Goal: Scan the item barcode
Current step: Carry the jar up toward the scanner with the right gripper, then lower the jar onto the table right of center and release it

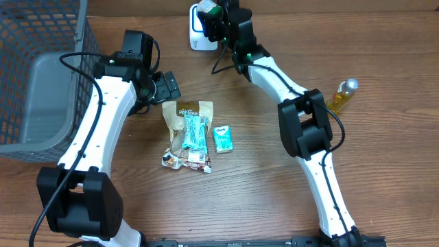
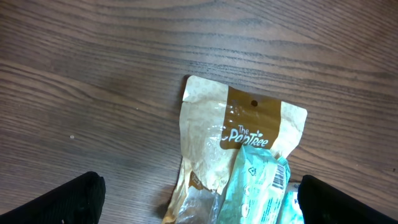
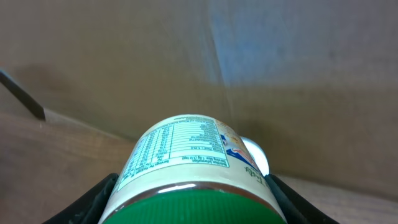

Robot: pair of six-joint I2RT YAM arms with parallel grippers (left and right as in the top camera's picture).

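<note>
Overhead view, from the left: a grey mesh basket (image 1: pixel 41 68) stands at the table's (image 1: pixel 274 199) edge. The left gripper (image 1: pixel 164 87) hangs with its jaws spread as wide as they go, holding nothing, just above the top edge of a cream-and-brown pouch (image 2: pixel 214 143). The pouch's logo seems to read "The PopTree". A teal packet (image 2: pixel 258 186) with a barcode lies on the pouch, and a small teal pack (image 1: pixel 222 139) lies beside it. Further right, the right gripper (image 3: pixel 193 205) pinches a green-lidded jar (image 3: pixel 186 155) by its sides, nutrition table facing up, in front of the white scanner (image 1: pixel 196 31). A yellow bottle (image 1: pixel 343 95) lies at far right.
</note>
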